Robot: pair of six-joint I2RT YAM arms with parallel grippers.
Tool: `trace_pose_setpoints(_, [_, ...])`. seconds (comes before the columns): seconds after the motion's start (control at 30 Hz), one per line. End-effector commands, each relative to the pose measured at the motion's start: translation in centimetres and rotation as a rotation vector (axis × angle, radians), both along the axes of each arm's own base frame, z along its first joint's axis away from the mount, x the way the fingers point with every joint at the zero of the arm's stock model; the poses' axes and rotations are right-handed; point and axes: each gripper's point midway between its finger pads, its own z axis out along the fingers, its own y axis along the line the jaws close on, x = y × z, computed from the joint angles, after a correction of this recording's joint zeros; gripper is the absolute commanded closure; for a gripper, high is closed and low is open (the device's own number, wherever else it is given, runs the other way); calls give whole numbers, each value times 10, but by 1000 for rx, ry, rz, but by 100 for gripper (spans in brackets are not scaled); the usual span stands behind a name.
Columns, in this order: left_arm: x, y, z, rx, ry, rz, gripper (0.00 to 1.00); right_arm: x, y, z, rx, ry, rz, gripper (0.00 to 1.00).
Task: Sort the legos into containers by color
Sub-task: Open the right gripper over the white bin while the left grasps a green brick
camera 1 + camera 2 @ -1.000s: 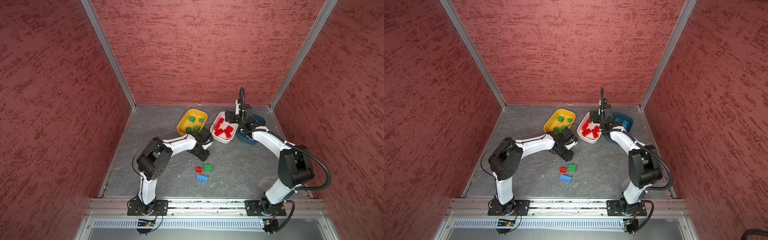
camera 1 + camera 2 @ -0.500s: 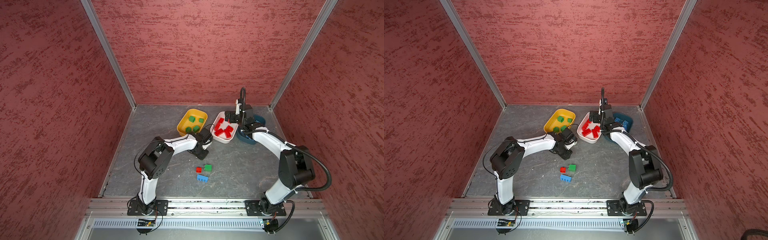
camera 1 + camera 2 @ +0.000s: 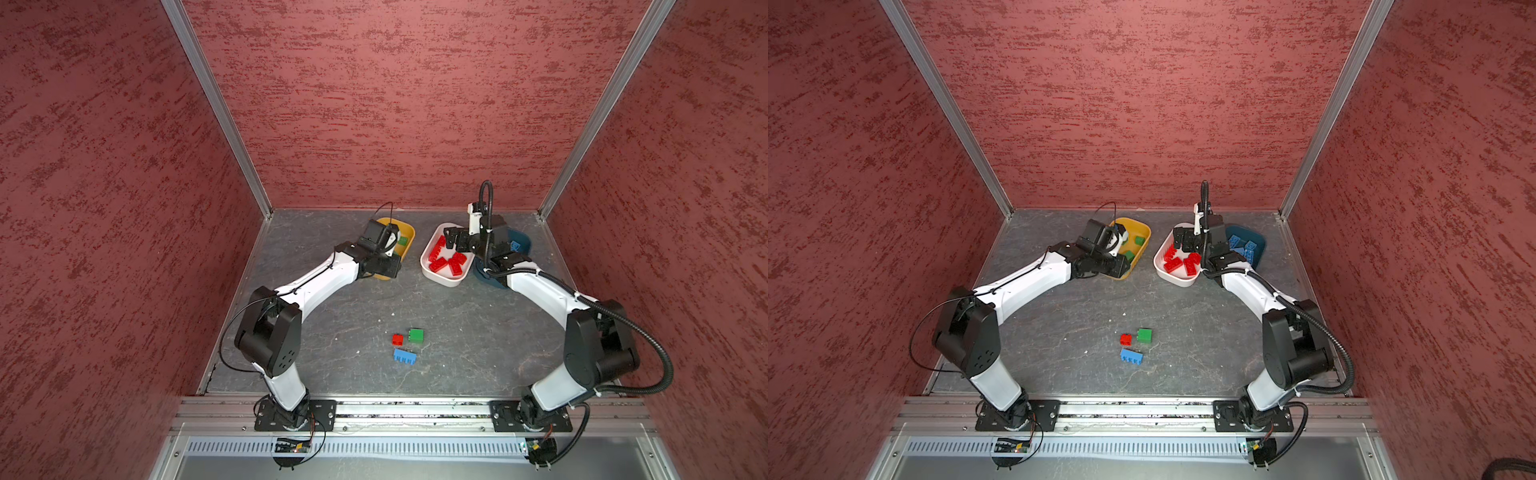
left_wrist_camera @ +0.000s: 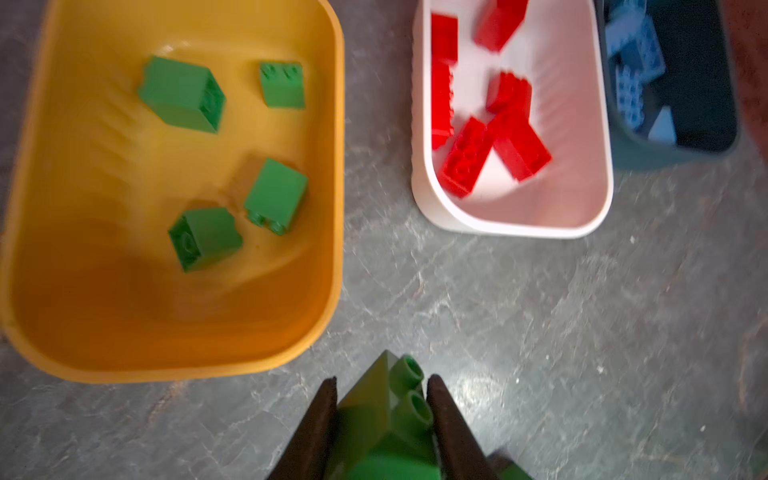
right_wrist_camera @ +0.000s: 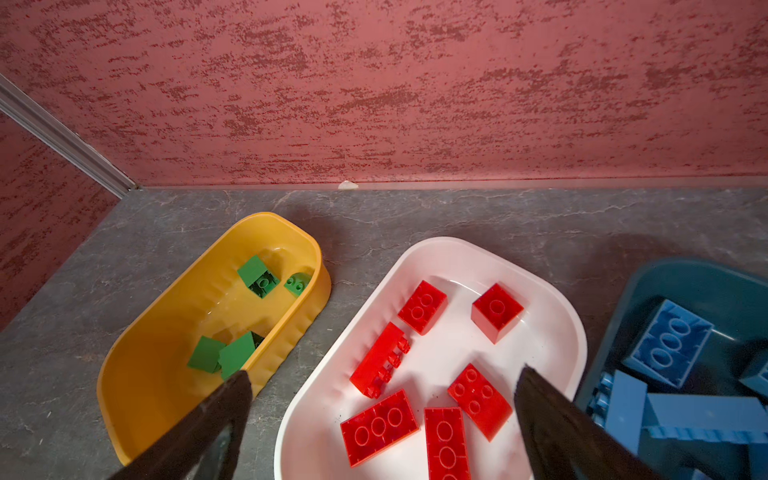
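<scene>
Since a second earlier, the left gripper (image 4: 382, 380) had come up off the worktop (image 4: 540, 332) and drawn toward the near end of the yellow tub (image 4: 166, 370), its jaws narrowed from wider apart to a firm pinch, while the right arm had barely shifted. The left wrist view showed the two dark fingers clamped on the sides of a green sloped brick (image 4: 380, 415), studs visible to the camera, held above bare worktop just outside the yellow tub's near rim. Four green bricks (image 4: 274, 193) lay scattered in that tub. The right gripper (image 5: 384, 372) hung over the white tub (image 5: 552, 299) with its jaws spread wide and nothing between them; six red bricks (image 5: 422, 306) lay on the tub floor below it. Touching the white tub on its right, the dark teal tub (image 5: 685, 274) held a heap of light blue bricks (image 5: 669, 343). All three tubs sat in a row along the far edge of the worktop, the teal one nearest the far right corner. In both top views three pieces lay loose near the middle of the worktop, toward its near edge: a small red brick (image 3: 397, 339) just beside a green square brick (image 3: 416, 335), and a long blue brick (image 3: 404, 356) close in front of them.
</scene>
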Motion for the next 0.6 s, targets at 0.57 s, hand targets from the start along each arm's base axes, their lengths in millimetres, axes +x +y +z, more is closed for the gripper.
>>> trace_pose_setpoints(0.57, [150,19,-34,-88,27,354,68,-12,-4,10,26,-17,-41,1])
